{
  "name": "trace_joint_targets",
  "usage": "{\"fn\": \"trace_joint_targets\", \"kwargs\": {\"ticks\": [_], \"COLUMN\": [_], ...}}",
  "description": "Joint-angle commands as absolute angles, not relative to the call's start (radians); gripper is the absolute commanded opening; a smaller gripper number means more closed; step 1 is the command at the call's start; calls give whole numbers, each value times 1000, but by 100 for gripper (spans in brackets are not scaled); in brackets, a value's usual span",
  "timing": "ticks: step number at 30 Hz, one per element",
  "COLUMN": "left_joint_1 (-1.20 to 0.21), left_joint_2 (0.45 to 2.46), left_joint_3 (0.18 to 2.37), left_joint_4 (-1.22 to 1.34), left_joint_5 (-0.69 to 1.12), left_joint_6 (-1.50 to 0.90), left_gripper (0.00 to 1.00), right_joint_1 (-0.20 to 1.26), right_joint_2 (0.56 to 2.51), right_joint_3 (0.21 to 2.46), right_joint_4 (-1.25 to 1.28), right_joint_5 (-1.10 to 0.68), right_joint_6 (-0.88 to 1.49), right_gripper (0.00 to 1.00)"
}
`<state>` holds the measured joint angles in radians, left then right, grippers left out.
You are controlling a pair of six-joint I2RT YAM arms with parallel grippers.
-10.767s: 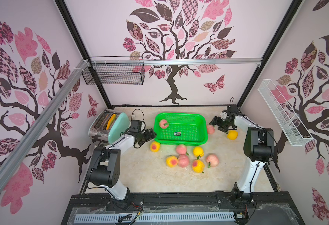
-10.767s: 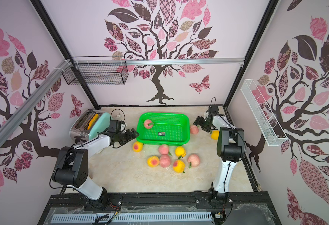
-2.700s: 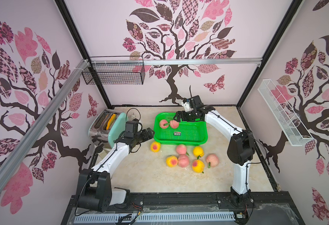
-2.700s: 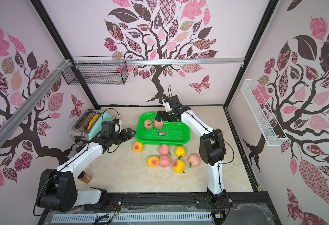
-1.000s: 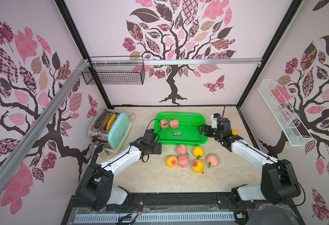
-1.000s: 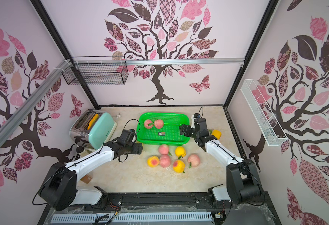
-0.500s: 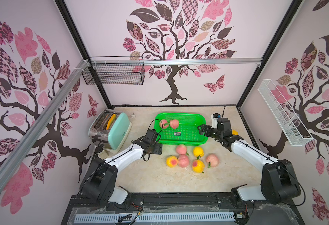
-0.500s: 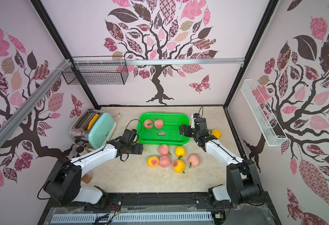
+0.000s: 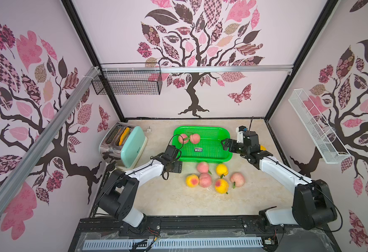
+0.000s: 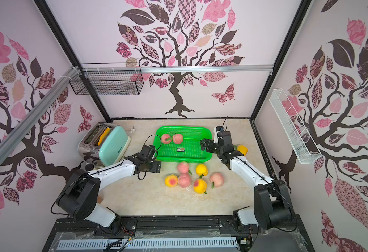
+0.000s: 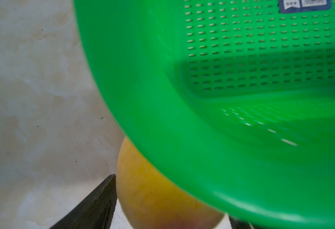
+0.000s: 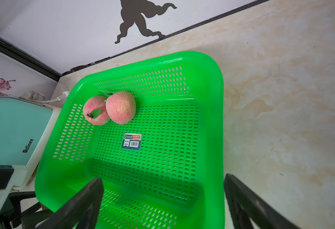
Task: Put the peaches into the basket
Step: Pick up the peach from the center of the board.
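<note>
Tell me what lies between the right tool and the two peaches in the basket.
Only the mesh floor of the basket and its label sticker, as the right wrist view shows.

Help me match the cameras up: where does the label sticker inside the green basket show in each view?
In a top view: sticker mid-floor, toward the basket's near wall.
In a top view: sticker at the same spot on the floor.
Left wrist: sticker cut off by the picture's edge.
Right wrist: sticker whole, near the picture's centre.
Shared landmark: the green basket, whose perforated floor carries it.
</note>
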<state>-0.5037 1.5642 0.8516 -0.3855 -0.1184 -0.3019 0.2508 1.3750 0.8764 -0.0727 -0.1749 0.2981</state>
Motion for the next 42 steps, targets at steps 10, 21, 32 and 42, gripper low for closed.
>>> {"fn": "trace_joint_targets", "kwargs": {"ticks": [10, 21, 32, 42], "left_joint_1": [-506, -506, -507, -506], "left_joint_2": [1567, 1424, 1181, 1132], "left_joint_3": [901, 817, 743, 844], "left_joint_4": [-384, -453, -442, -385], "left_joint_5": [-69, -61, -128, -138], "left_joint_6": [-291, -366, -439, -388], "left_gripper": [55, 54, 54, 55], "right_joint_1": [245, 246, 245, 245], "right_joint_2": [1352, 1377, 1370, 1367], "right_joint_3": [914, 923, 914, 913], "right_joint_4": [-84, -72, -66, -70], "right_joint_5": [-168, -189, -181, -193], "right_joint_6": [284, 296, 298, 299], "right_gripper": [97, 97, 97, 97]}}
